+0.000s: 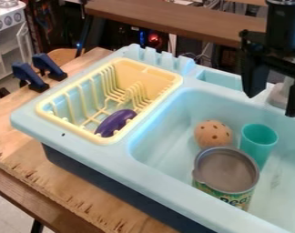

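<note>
The open, empty gripper hangs far right over the sink, likely pre-grasp; any pick would need lowering.

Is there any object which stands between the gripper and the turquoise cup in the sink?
Nothing visible stands between the gripper and the turquoise cup. The can stands on the cup's camera side, and the brown ball with holes is to the cup's left in the picture.

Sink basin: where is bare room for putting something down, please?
Bare floor shows between the ball and the basin wall beside the yellow rack, also right of the can and cup in the picture. It is crowded where ball, cup and can stand close.
</note>
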You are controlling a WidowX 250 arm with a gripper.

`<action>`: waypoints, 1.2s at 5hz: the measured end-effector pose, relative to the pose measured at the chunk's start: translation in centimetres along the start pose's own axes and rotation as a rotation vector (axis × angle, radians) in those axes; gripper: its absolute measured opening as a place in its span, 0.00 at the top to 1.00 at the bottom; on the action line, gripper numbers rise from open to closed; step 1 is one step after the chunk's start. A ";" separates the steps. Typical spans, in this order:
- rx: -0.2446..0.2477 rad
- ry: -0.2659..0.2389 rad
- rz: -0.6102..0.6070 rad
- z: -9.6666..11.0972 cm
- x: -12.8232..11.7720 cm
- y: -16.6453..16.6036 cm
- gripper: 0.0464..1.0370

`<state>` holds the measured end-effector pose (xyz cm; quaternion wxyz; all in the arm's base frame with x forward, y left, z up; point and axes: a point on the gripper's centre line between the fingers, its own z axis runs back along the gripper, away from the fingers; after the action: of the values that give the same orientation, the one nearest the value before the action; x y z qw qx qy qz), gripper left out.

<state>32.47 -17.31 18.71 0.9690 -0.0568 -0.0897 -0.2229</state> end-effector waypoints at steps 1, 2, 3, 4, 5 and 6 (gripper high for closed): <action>0.000 0.037 0.003 -1.1 -0.4 0.0 0.03; -0.003 0.070 0.023 -2.2 -1.3 -0.3 0.03; -0.018 0.067 0.048 -1.9 -2.2 -1.2 0.03; -0.040 0.055 0.047 -1.5 -2.8 -2.1 0.03; -0.074 0.056 0.037 -1.9 -3.3 -3.3 0.03; -0.133 0.038 0.061 -2.8 -3.7 -4.4 0.03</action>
<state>27.67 -20.11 15.51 0.9710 -0.1194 -0.0546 -0.1999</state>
